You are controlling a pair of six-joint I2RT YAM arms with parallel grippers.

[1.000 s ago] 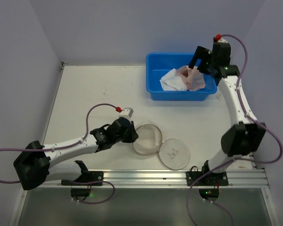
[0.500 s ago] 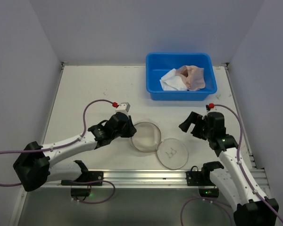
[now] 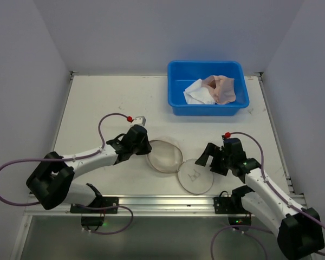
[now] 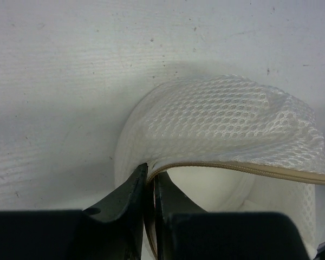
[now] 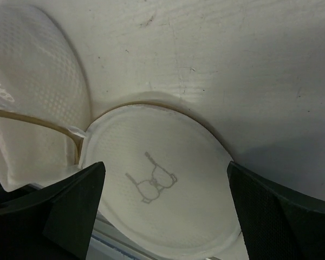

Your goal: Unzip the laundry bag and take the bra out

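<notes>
Near the table's (image 3: 97, 103) front edge, steady the laundry bag (image 4: 227, 124) rim your left fingers (image 4: 127, 206) pinch; right fingers (image 5: 70, 211) hang open.

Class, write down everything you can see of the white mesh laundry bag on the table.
The laundry bag is a round pouch of white, semi-sheer mesh with a tan zipper band round its rim. It lies unzipped on the table: its circular lid, printed with a bra outline, rests flat beside the body. The left gripper pinches the rim; the open right gripper hovers by the lid.
</notes>
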